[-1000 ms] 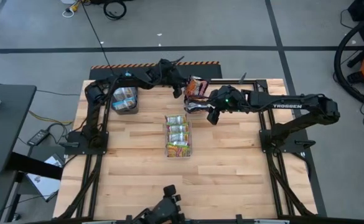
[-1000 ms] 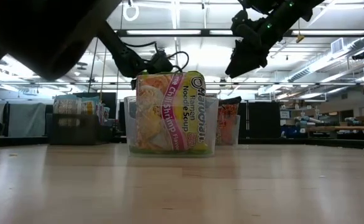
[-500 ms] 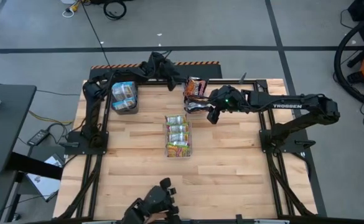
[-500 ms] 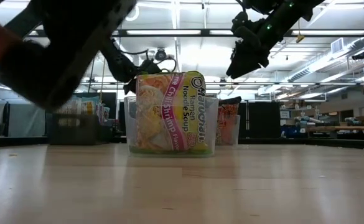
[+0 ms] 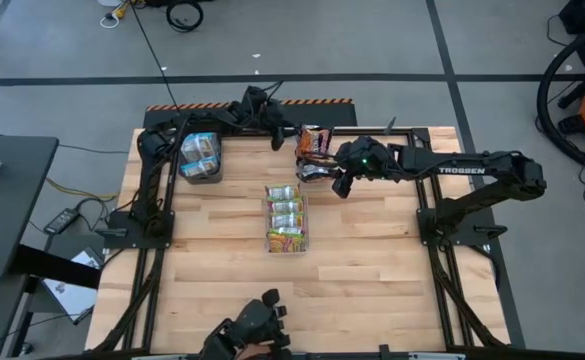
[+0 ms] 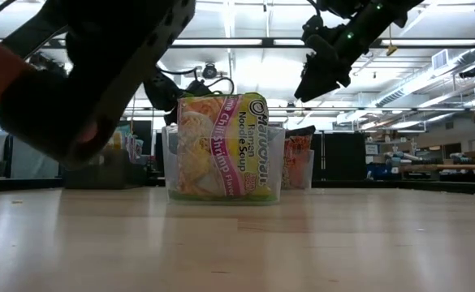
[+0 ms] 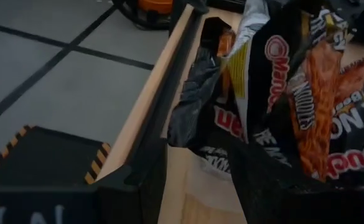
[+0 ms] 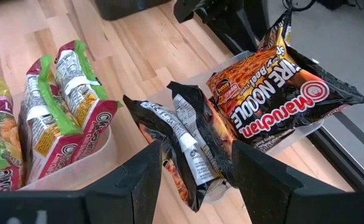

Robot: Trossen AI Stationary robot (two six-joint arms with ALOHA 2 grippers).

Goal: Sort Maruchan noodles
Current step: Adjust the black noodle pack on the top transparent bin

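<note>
Dark brown-orange Maruchan packets [image 5: 314,148] stand and lie in a clear bin at the far middle of the table, and show close up in the right wrist view [image 8: 275,102] and the left wrist view [image 7: 306,93]. My left gripper [image 5: 276,130] is open at the far edge, just left of them, with a small gap showing from above. My right gripper [image 5: 338,184] hangs open, high above that bin [image 6: 310,77] [image 8: 203,180]. Yellow-green packets [image 5: 285,220] stand on edge in the middle bin [image 6: 221,146]. Blue-silver packets [image 5: 200,156] fill the left bin.
The raised far rim of the table [image 7: 147,106] runs beside my left gripper. A dark thing held by a person [image 5: 252,335] is at the near edge and blocks the left of the low view [image 6: 91,73]. Bare wood lies in front of the bins.
My left gripper has kept its place beside the brown-orange packets and rolled a little, staying open. The dark thing at the near edge has shifted in front of the low camera.
</note>
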